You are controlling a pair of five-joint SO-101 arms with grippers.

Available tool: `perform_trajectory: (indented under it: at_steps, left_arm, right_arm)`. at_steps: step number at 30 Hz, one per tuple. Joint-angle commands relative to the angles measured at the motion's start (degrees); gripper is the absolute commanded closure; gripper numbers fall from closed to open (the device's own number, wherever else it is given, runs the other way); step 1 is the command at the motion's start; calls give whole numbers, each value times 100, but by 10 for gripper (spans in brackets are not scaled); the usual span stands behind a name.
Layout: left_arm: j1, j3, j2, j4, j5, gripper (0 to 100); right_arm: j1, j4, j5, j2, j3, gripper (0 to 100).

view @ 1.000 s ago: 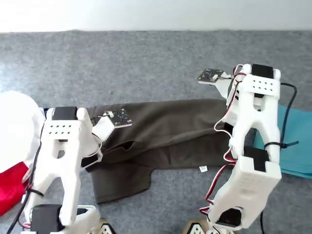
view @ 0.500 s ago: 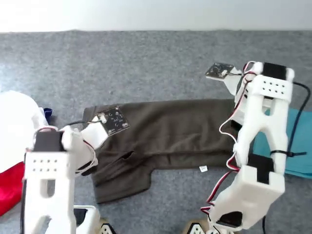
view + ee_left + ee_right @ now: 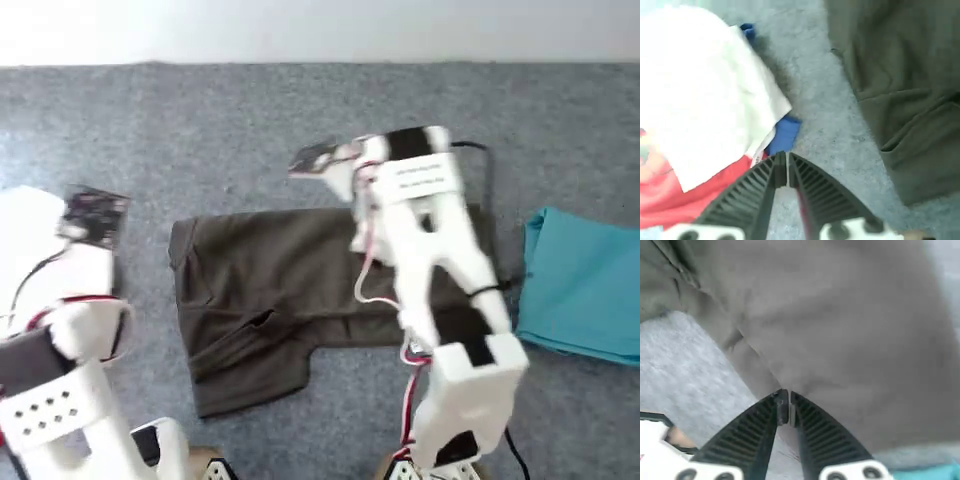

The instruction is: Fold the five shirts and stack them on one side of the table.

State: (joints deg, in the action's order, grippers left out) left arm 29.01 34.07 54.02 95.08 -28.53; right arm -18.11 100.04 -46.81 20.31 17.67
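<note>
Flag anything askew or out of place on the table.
The olive shirt lies half folded: its sleeve juts out from the body, creased. The white shirt, red shirt and blue cloth sit in a loose heap, unlike the folded teal shirt.

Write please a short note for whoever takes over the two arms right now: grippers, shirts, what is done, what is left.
Left gripper: shut, empty, above the table beside the white shirt, red shirt and a blue cloth, heaped at the left.
Right gripper: shut, tips at the olive shirt in the middle; whether it pinches cloth is unclear.
Done: teal shirt lies folded at the right edge. Olive shirt partly folded, one sleeve sticking out.
Left: finish the olive shirt, fold the heap as needed, stack all on one side.
</note>
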Motion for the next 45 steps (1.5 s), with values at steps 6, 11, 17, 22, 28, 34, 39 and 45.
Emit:
perform_trajectory:
  at_steps: [6,11,17,22,28,34,39,45]
  left_arm:
    - [510,374,123,-105,105,984]
    - [-105,936,114,-167,-26,916]
    - [-176,927,114,-308,-9,878]
    - [-185,1015,114,-378,466,878]
    - [-185,1051,114,-563,818,878]
    - [-185,1174,114,-554,818,878]
    - [-185,1200,105,-563,818,878]
    - [-185,1235,105,-563,818,900]
  right_arm:
    - [48,295,413,382,158,890]
    - [57,295,413,101,141,814]
    - [927,286,765,92,53,815]
    - [1552,303,1292,22,35,813]
    - [1692,286,457,-127,-738,812]
    - [1771,268,-97,-136,-1081,812]
    - [1921,189,-765,-136,-1090,813]
    - [2334,215,-1486,-391,-1099,813]
